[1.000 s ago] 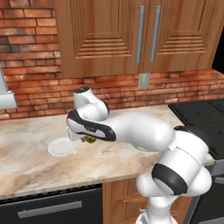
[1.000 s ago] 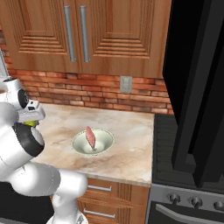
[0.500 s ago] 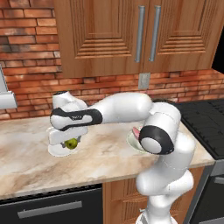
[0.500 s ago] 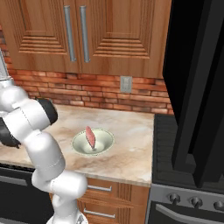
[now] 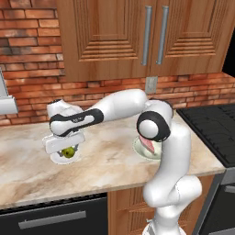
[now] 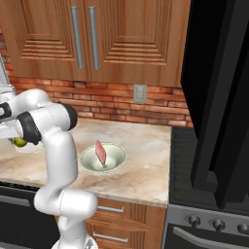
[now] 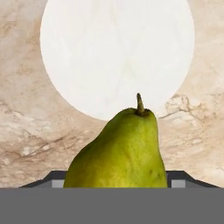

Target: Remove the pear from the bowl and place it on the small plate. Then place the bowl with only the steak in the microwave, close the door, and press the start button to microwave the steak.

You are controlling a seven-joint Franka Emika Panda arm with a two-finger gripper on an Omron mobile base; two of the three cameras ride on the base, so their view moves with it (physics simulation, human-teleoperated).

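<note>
I am holding the small yellow-green pear (image 7: 120,151) between the jaws of the two-finger gripper (image 5: 68,149), which are standing wide and clamping the fruit, above the small flat round white plate (image 7: 117,52) on the marble counter (image 5: 105,167). The pink-red steak (image 6: 100,151) is lying in the wide off-white bowl (image 6: 115,163).
</note>
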